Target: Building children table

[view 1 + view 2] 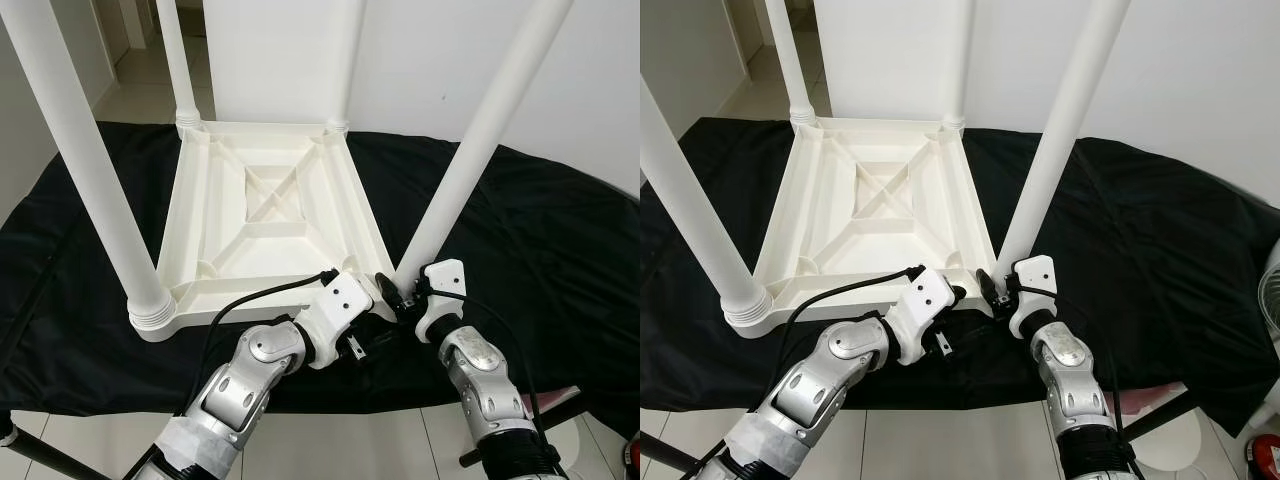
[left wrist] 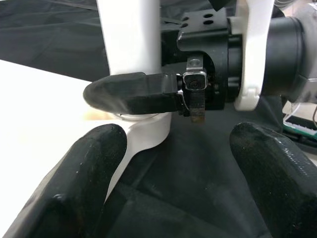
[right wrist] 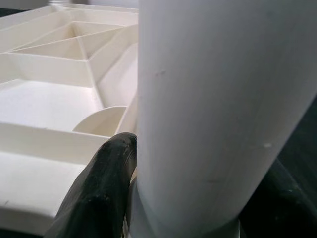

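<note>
**A:** Nearest first: what are the two arms doing?

**B:** The right hand is at the foot of the near right leg, its two black fingers set on either side of the white tube and holding it just above the socket; the left hand sits just beside it at the same corner, its fingers spread wide with nothing between them, pointing at the right hand and the base of that leg.

**A:** And the table itself?

**B:** The white plastic table top lies upside down on a black cloth, ribbed underside up, with a diamond of crossed ribs in the middle; the near right corner is where both hands meet.

**A:** How many legs, counted?

**B:** Four, all standing upright from the corners: the near right leg, the near left leg with a ringed collar at its base, the far left leg and the far right leg.

**A:** Any brand, label or writing?

**B:** None I can read on the table, the legs or the arms.

**A:** Farther off?

**B:** A white wall rises behind the cloth; pale floor tiles run away at the far left.
</note>
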